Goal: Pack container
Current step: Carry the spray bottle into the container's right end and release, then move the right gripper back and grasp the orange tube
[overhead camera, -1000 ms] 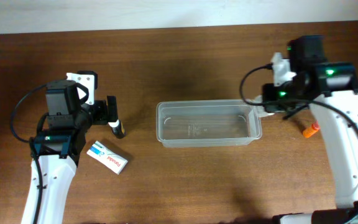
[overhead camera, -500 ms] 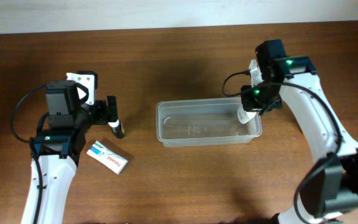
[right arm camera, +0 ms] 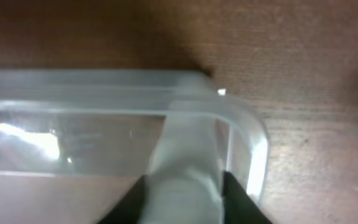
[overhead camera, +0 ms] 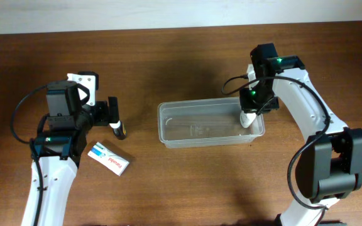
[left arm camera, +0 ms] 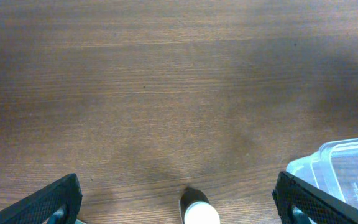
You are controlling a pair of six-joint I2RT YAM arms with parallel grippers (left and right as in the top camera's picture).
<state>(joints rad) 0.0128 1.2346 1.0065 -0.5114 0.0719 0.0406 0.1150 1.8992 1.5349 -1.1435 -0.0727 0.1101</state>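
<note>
The clear plastic container lies at the table's middle. My right gripper is opening around a small white bottle inside the container's right end. In the right wrist view the white bottle sits between my fingers, just inside the container's rounded corner. My left gripper is open, its fingers empty and high above a small dark bottle with a white cap. In the left wrist view that bottle stands beyond the wide-apart jaws, and the container's corner shows at right.
A small white and blue box lies flat at the lower left, by the left arm. The wall edge runs along the table's far side.
My right gripper has moved left from beyond the container's right end, carrying the white bottle down into the container's right end. The left arm has not moved.
</note>
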